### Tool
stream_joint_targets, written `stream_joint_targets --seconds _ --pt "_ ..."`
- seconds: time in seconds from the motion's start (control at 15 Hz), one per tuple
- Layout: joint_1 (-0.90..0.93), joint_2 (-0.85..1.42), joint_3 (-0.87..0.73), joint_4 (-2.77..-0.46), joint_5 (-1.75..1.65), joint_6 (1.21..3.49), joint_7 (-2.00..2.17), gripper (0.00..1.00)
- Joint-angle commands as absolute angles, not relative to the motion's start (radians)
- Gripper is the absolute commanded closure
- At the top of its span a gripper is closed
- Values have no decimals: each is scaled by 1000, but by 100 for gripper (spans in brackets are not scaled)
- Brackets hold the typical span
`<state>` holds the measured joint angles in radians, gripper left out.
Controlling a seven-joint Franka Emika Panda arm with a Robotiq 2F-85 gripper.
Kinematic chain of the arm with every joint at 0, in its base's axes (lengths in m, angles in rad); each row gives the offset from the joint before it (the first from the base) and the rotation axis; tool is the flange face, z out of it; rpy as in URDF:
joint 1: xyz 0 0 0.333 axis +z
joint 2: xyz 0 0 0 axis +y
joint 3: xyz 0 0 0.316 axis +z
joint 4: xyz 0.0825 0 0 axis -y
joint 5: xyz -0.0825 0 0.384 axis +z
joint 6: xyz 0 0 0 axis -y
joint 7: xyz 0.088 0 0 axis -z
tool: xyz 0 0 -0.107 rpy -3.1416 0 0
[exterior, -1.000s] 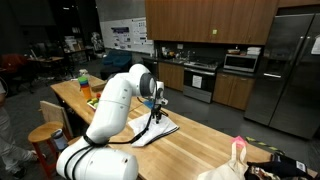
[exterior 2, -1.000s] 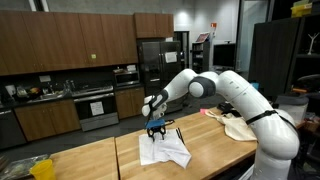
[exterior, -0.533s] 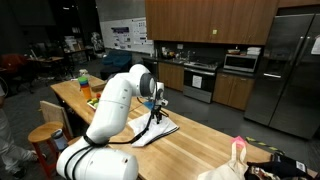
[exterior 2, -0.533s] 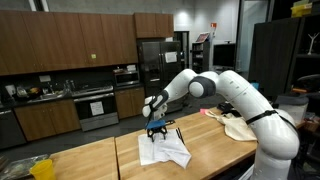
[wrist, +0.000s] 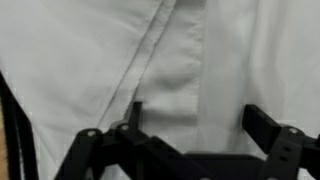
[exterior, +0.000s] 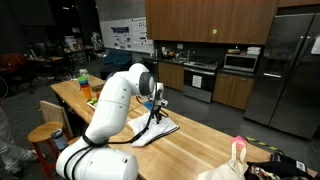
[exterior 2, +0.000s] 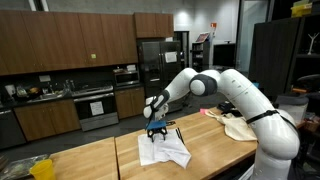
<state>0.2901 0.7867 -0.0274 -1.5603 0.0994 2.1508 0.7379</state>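
1. My hand (wrist: 195, 115) stands wide open in the wrist view. The two black fingers (wrist: 134, 112) are well apart and nothing is gripped between them.
2. Under the hand is a white cloth (wrist: 100, 60), which fills nearly the whole wrist view. A folded seam runs slantwise across it, and one fingertip sits close to that seam. I cannot tell whether the tip touches the fabric.
3. In both exterior views the hand (exterior: 155, 103) (exterior 2: 155, 128) points down and hangs just over the cloth (exterior: 157, 131) (exterior 2: 166, 151).
4. The cloth lies rumpled and partly folded on the wooden bench (exterior: 205, 148) (exterior 2: 90, 160), about midway along its top.
5. A thin dark strap (wrist: 12, 110) runs along one edge of the cloth in the wrist view.
6. In an exterior view a stack of coloured cups (exterior: 83, 78) stands at the far end of the bench, well apart from the cloth.
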Motion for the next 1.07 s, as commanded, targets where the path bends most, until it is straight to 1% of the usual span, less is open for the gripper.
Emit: stream_joint_targets --seconds 0.0,0.2,0.27,0.4,0.53,0.6,0.67,1.0 --pt "274 725 11 -1721 131 2277 717 29" --pt "286 681 25 -1805 134 2368 712 48" --pt "290 671 25 -1821 128 2384 718 57" --pt "290 654 26 -1836 123 2380 718 74" --pt "291 667 26 -1796 112 2343 716 88" --pt "291 683 24 -1753 102 2302 713 98" --pt "291 691 21 -1722 91 2265 711 100" --pt "301 728 -5 -1525 16 2061 731 98"
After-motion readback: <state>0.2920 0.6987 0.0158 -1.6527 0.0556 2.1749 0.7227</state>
